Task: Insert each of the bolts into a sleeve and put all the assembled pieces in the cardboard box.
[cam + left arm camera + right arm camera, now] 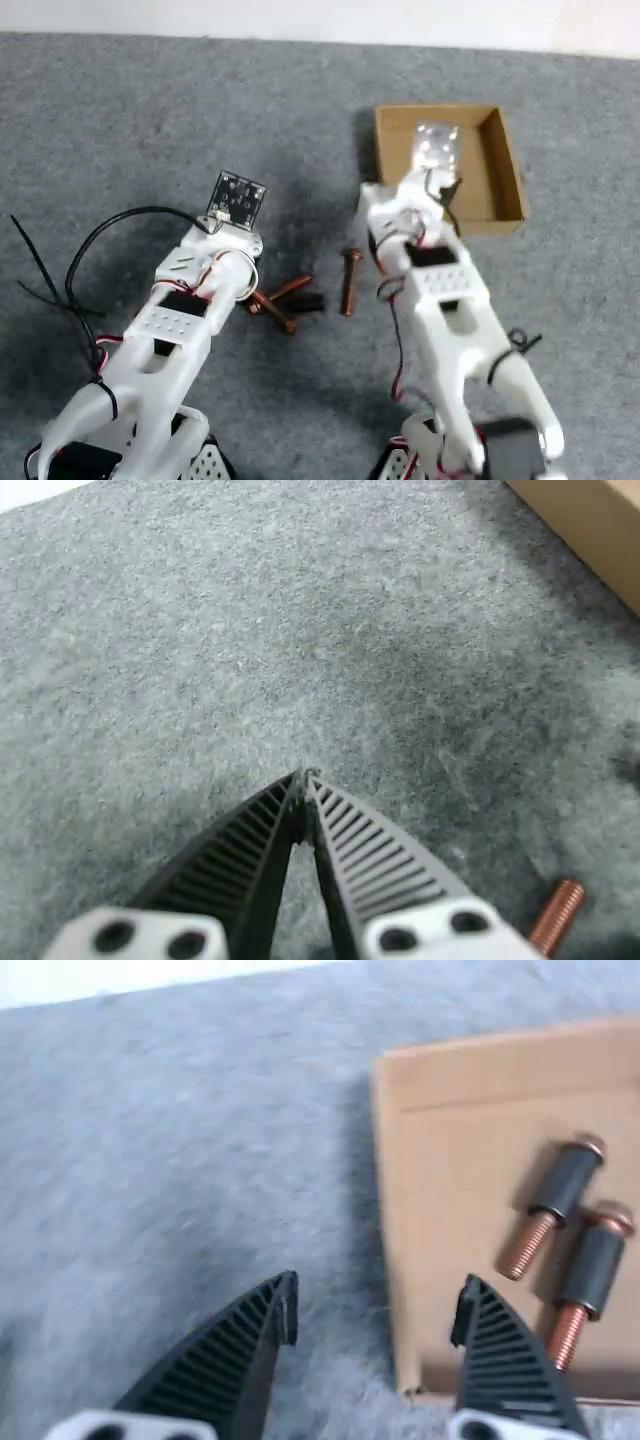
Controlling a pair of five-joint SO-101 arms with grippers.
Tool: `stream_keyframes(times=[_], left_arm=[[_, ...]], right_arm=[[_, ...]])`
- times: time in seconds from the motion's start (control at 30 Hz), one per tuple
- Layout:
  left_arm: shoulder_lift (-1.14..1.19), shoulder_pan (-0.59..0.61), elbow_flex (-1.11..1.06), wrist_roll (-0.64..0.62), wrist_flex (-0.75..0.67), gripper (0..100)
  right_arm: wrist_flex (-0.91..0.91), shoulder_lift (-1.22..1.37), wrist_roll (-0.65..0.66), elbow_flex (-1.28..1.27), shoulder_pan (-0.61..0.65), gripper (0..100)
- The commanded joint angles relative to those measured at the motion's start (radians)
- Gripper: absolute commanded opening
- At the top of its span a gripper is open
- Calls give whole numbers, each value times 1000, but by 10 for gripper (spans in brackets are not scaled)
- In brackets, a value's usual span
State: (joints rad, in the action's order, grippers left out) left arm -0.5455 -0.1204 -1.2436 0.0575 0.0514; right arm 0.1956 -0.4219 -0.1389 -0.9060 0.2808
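Copper bolt [350, 281]: lies alone on the grey carpet [150, 120] between the two arms, free on all sides.
Heap of bolts [276, 303]: just beside the left arm, crossed over one another. A black sleeve [311, 300] lies against it.
Left gripper [303, 778]: fingers pressed together on nothing, over bare carpet beyond the heap. A threaded bolt end [557, 916] lies off to its side.
Right gripper [378, 1298]: fingers spread wide and empty, straddling the left wall of the cardboard box [508, 165].
Assembled pieces: two lie side by side on the box floor, one [565, 1185] nearer the far wall than the other [594, 1265], each a dark sleeve on a copper bolt.
Step in hand: probably fetching the next bolt, since two pieces are boxed and loose bolts are left.
Doing it well: take the lone bolt first, as it needs no untangling. Grip it near the head so the thread stays bare. Hold the sleeve by its middle, line up the two axes, then push. Open the left fingers before coming down.
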Motion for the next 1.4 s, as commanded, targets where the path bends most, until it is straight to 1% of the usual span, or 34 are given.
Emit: stream_keyframes(times=[0.0,0.1,0.2,0.3,0.43,0.63,0.77,0.93,1.03,1.2,1.37], left_arm=[[2,12,56,-8,-18,7],[2,13,54,-8,-18,7],[2,13,54,-8,-20,7],[2,13,54,-8,-20,7],[2,15,56,-8,-20,7],[2,90,65,-11,-21,7],[2,125,74,-87,-20,7],[2,153,76,-115,-21,7],[2,153,76,-115,-21,7],[2,154,74,-115,-48,7],[2,153,74,-114,-48,7]], right_arm=[[10,-148,86,-67,77,235],[31,-222,89,-128,133,235],[133,-268,94,-151,174,235],[219,-297,183,-148,196,235],[236,-297,278,-148,208,235],[274,-297,404,-156,283,235],[315,-295,480,-154,317,235],[315,-289,526,-156,320,235],[360,-216,554,-148,321,235],[371,-71,555,-76,321,235],[383,-36,555,-59,349,235]])
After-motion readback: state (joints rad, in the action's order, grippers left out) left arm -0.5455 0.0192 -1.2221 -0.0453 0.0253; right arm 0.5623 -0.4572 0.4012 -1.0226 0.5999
